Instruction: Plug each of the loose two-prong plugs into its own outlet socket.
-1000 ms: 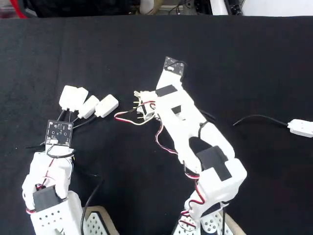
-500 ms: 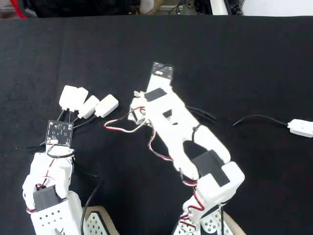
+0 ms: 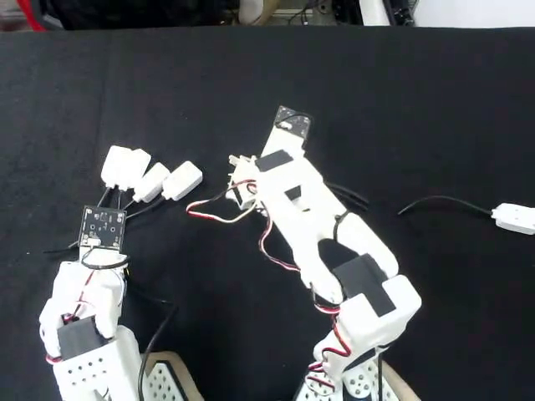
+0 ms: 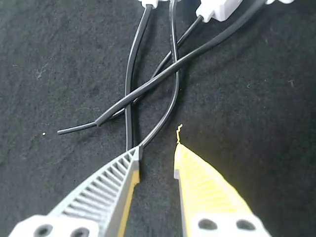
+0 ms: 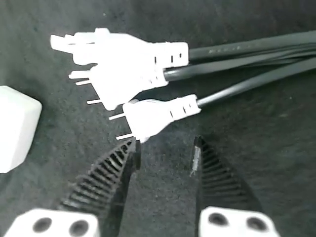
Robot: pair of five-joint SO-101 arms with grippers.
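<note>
Three white two-prong plugs lie bunched together on the black cloth, their black cords running off side by side. The nearest plug (image 5: 153, 116) lies just beyond my right gripper (image 5: 164, 148), which is open and holds nothing. The other two plugs (image 5: 123, 64) lie stacked behind it. In the high view the plugs (image 3: 241, 170) poke out beside the right arm at mid table. A cluster of white outlet sockets (image 3: 150, 177) sits to the left, and one socket (image 5: 15, 126) lies close to the plugs' prongs. My left gripper (image 4: 157, 155) is open above crossed black cords (image 4: 168, 74).
A separate white block on a black cord (image 3: 514, 218) lies at the far right edge. The left arm (image 3: 88, 292) stands at the near left, in front of the sockets. The far part of the black cloth (image 3: 267, 67) is bare.
The right arm swung a little to the left over the plugs, then came back to the right. The left arm and the sockets have stayed put.
</note>
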